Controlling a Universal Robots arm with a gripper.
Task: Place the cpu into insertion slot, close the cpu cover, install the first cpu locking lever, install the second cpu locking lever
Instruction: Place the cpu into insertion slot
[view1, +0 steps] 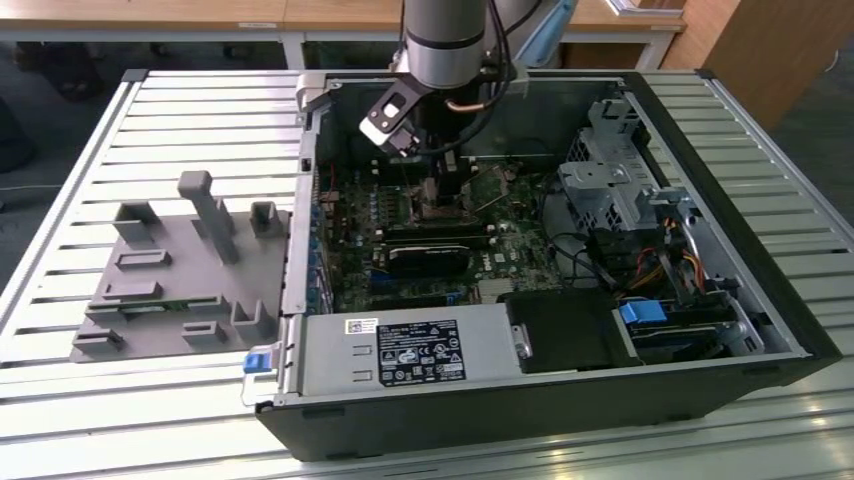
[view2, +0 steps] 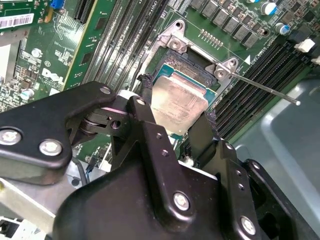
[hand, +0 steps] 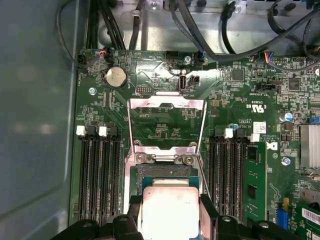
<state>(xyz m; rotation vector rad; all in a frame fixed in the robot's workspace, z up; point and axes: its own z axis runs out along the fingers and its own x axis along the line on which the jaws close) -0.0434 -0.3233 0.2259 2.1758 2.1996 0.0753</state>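
The cpu (view2: 177, 102), a silver-topped square chip, sits between my gripper's (view2: 176, 109) black fingers (view2: 145, 102), which press on two opposite edges. It lies low over the insertion slot (view2: 194, 67), whose dark far strip still shows beyond the chip. In the first wrist view the cpu (hand: 170, 207) lies between the same fingers (hand: 207, 212) above the insertion slot (hand: 162, 172). The cpu cover (hand: 167, 103), a thin silver frame, stands swung open beyond its hinge. A thin locking lever (view2: 265, 90) sticks out, unlatched. In the exterior view my gripper (view1: 441, 205) reaches down into the open computer case (view1: 787, 330).
Long black memory slots (hand: 100, 175) flank the socket on both sides. Black cables (hand: 210, 45) run along the board's far edge. A power supply (view1: 414, 350) and drive bays (view1: 614, 190) crowd the case. A grey fixture (view1: 174, 270) lies on the slatted table at the exterior view's left.
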